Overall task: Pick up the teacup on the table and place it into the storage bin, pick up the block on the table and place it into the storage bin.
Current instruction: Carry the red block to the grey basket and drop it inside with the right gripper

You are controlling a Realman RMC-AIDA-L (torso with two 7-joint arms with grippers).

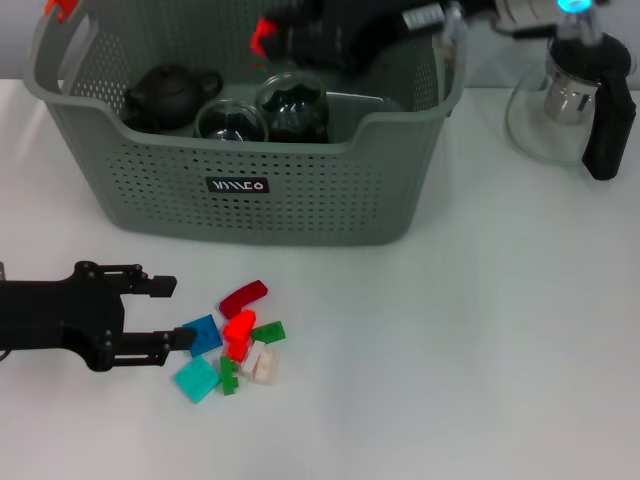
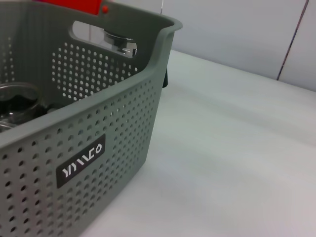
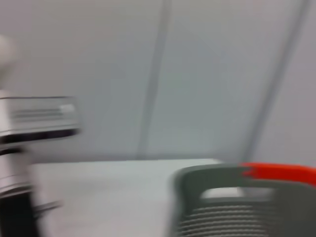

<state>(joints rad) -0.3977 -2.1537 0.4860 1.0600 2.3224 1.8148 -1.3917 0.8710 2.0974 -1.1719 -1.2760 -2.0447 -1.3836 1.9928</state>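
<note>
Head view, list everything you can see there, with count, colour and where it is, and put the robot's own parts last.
storage bin: one, grey-green, perforated, orange clips, far side of the table.
teapot: one, dark, inside the bin at its left.
glass vessels: two, clear, inside the bin, middle.
glass teapot: one, clear with black handle, far right on the table.
blocks: a small pile, roughly eight, red, blue, teal, green and pale, in front of the bin.
left gripper: black, open, low at the left, fingertips beside the blue block.
right gripper: black, above the bin's far side.
</note>
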